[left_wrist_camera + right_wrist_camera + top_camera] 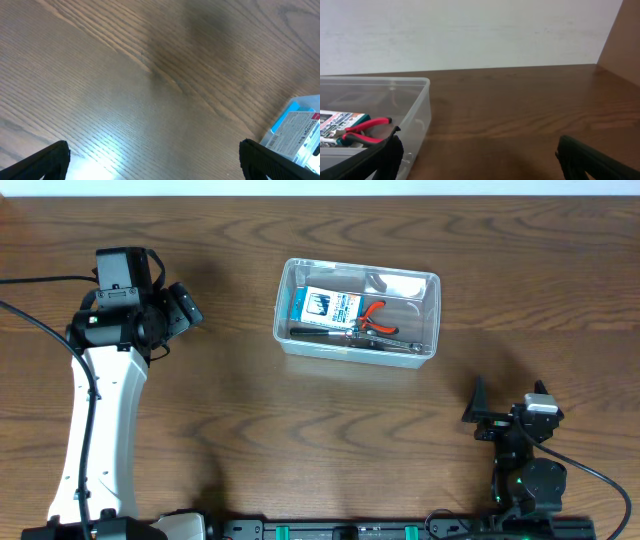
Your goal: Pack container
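Well, your container (pixel 283 320) is a clear, shallow, rimmed tub with rounded corners, sitting on the desk (pixel 230 410) slightly toward twelve o'clock of centre, holding a blue-and-white box (pixel 330 307) and red-handled pliers (pixel 373 317). Your left claw (pixel 155 162), at its nine o'clock, and right claw (pixel 477 155), at four, both gape wide.

Bright, even light; glare on the table (pixel 95 150), perhaps slightly blurred.

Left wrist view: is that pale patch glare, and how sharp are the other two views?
Left wrist: yes, glare on the table, the whole frame soft, the box label barely legible. Right wrist: the container fairly sharp, the near pincer fingers dark and blurred. Overhead: even light, sharp, only soft shadows on the wood.
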Controlling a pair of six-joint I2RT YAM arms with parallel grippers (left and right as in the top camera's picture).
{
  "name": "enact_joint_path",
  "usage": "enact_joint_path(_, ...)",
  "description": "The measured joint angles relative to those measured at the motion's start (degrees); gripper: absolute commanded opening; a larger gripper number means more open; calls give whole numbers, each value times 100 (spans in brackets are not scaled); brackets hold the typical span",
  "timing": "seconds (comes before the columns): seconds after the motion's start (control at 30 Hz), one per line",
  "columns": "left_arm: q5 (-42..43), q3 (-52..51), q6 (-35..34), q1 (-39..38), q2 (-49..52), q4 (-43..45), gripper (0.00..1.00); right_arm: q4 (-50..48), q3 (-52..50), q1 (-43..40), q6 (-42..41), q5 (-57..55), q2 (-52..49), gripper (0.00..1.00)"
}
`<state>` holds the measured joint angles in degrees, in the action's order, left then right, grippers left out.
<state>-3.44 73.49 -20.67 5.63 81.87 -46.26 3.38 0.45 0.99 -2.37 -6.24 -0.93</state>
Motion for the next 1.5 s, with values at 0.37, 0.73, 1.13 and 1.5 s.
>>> enact_joint_path(0.37,0,0,0,0,0,0,98,0,0,0,0,0,0,99)
enact_joint_path(0.73,0,0,0,0,0,0,98,0,0,0,0,0,0,99)
enact_joint_path(1.13,0,0,0,0,0,0,98,0,0,0,0,0,0,98)
enact_joint_path(1.5,-2,-50,0,0,-1547,2,98,2,0,2,0,0,0,99)
